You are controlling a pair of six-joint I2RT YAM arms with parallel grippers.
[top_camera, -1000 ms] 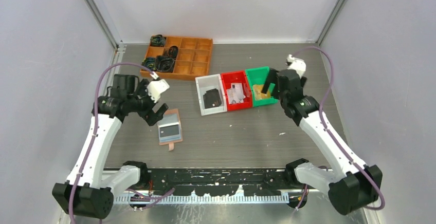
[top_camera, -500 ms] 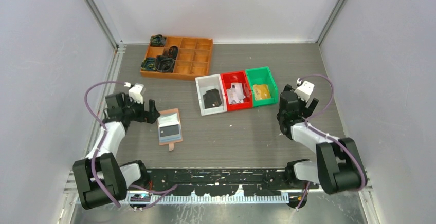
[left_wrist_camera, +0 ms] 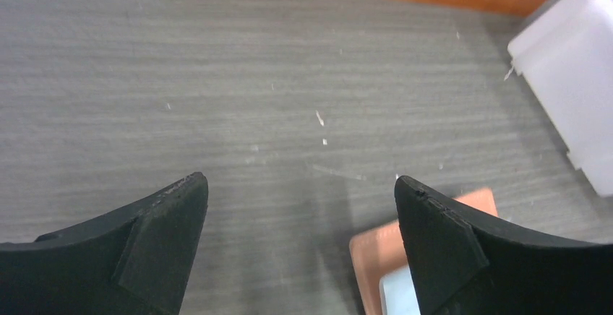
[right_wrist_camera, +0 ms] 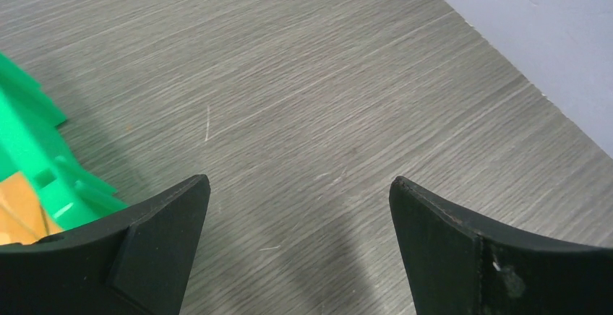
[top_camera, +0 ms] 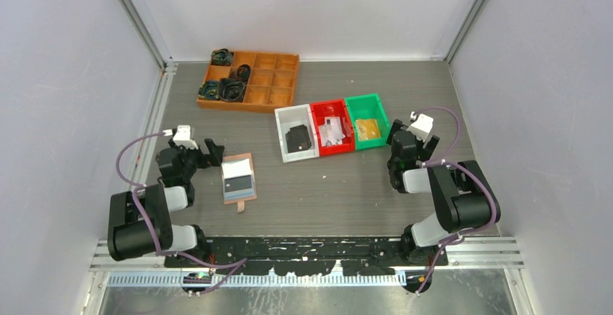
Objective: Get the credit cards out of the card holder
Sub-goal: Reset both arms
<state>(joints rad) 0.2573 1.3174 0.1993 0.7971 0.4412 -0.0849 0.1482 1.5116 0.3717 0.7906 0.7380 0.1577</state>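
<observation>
Holder [top_camera: 238, 180] lies open & flat on table [top_camera: 325, 188], left of centre and nearer the left edge, w/ one card [top_camera: 237, 183] showing a dark stripe under its clear sleeve. Left gripper [top_camera: 210, 153] sits low just left of holder, not touching it, fingers spread wide, grasping nothing. Right gripper [top_camera: 397, 137] is toward the right edge, just beside green bin [top_camera: 365, 100], fingers likewise released, empty. White cards [top_camera: 332, 131] lie in red bin [top_camera: 327, 104], mid-table.

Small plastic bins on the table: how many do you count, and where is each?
3, side by side: the white bin leftmost, the red bin in the middle, the green bin rightmost. None seems hidden.
</observation>
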